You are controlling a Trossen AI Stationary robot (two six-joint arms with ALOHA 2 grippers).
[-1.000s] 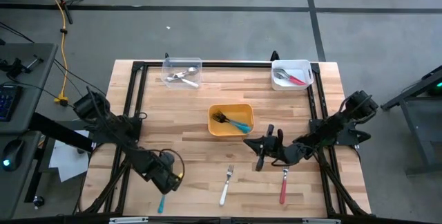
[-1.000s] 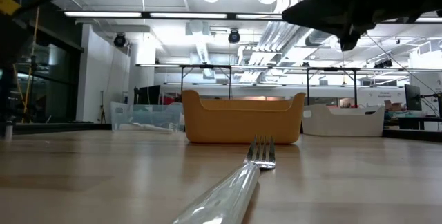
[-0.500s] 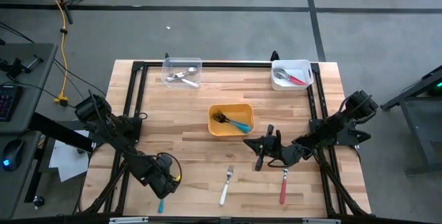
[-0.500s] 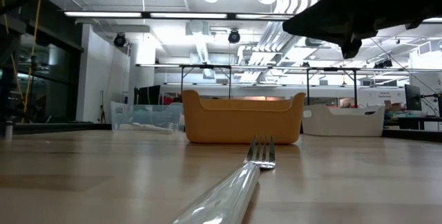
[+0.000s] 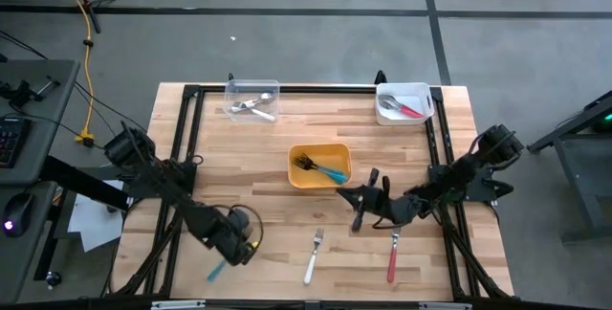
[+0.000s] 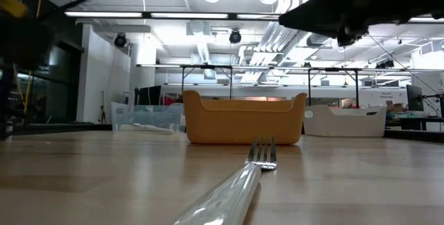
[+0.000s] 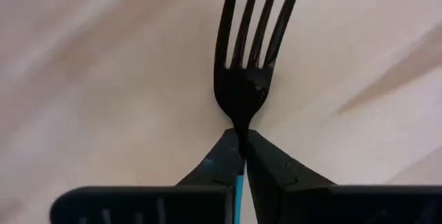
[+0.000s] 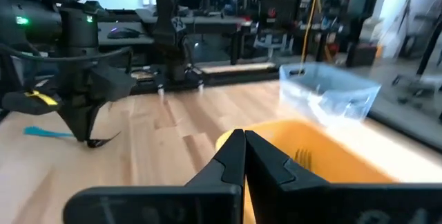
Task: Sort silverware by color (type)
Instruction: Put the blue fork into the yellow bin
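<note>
My left gripper (image 5: 235, 243) (image 7: 242, 141) stands near the table's front left, shut on a blue-handled fork whose teal handle (image 5: 216, 270) sticks out toward the near edge. My right gripper (image 5: 356, 216) (image 8: 243, 141) hovers shut and empty just near of the yellow bin (image 5: 320, 166), which holds other blue forks. A white-handled fork (image 5: 313, 257) (image 6: 236, 183) and a red-handled fork (image 5: 392, 257) lie flat on the table near the front edge. My left gripper pinches the blue fork at its neck (image 7: 242, 122), where the dark tines meet the handle, between its two fingertips. The fingers come from above, pointing down, and lie across the fork. The fork lies about level; whether it is clear of the table I cannot tell.
A clear bin (image 5: 253, 99) with silver pieces stands at the far left, a white bin (image 5: 404, 104) with a red fork at the far right. Black frame rails (image 5: 182, 157) run along both table sides. Bare wood lies between the bins and the forks.
My left gripper has shut on the blue fork's neck and shifted slightly toward the far right. The fork's handle has swung from pointing straight at the near edge to slanting toward the near left.
</note>
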